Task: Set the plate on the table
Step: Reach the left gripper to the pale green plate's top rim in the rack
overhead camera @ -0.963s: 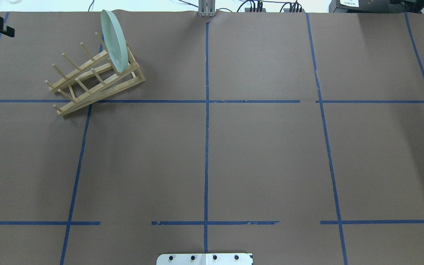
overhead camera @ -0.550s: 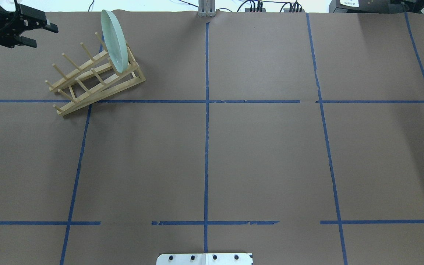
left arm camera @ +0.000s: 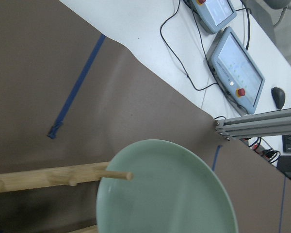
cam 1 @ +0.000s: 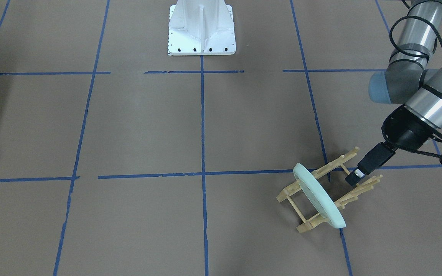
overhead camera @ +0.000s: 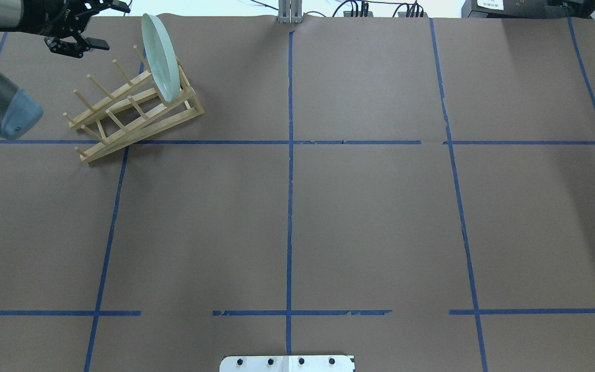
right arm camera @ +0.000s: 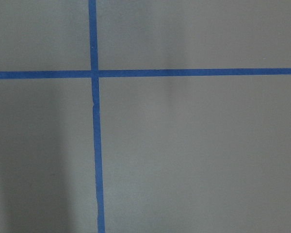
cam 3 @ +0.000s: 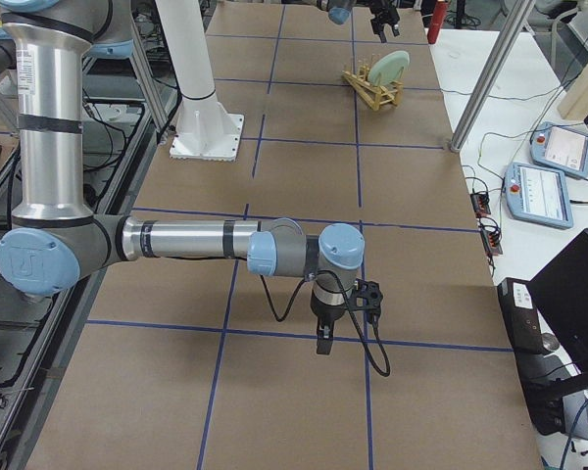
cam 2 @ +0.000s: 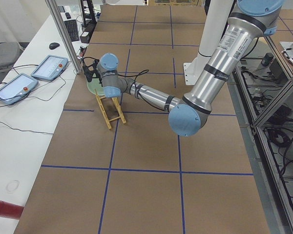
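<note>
Now, right claw (cam 3: pixel 320 338): hanging over the tabletop (cam 3: pixel 421 196), well apart; grip I cannot tell.
Left claw (overhead camera: pixel 112 26): swung in from the edge, jaws spread, now just beside the plate (overhead camera: pixel 160 57).
Plate: upright in the wooden rack (overhead camera: pixel 137 116), ungrasped; pickup looks next.

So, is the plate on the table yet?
Not yet. Nothing looks done: the plate stands on edge in the wooden rack. In hand: the left gripper is open near the plate, not touching it. Left to do: grip the plate, lift it out of the rack and lay it on the table.
</note>
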You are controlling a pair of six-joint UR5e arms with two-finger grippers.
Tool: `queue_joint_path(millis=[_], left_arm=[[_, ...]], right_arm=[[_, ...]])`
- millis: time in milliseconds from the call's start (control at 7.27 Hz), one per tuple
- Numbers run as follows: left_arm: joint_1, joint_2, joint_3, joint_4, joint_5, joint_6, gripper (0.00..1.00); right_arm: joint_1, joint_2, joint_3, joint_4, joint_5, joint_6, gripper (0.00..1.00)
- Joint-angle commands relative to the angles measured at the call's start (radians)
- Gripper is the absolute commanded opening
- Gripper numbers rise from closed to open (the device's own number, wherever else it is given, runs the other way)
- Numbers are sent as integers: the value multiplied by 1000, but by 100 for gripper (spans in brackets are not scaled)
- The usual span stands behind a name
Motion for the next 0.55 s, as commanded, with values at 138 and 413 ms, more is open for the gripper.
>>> queue_joint_path(millis=[138, 413], left_arm=[[64, -27, 16, -52, 81, -49, 95], [73, -46, 37, -52, 81, -47, 78]], right_arm=[[-1, 0, 0, 0, 0, 0, 100], [1, 0, 0, 0, 0, 0, 100]])
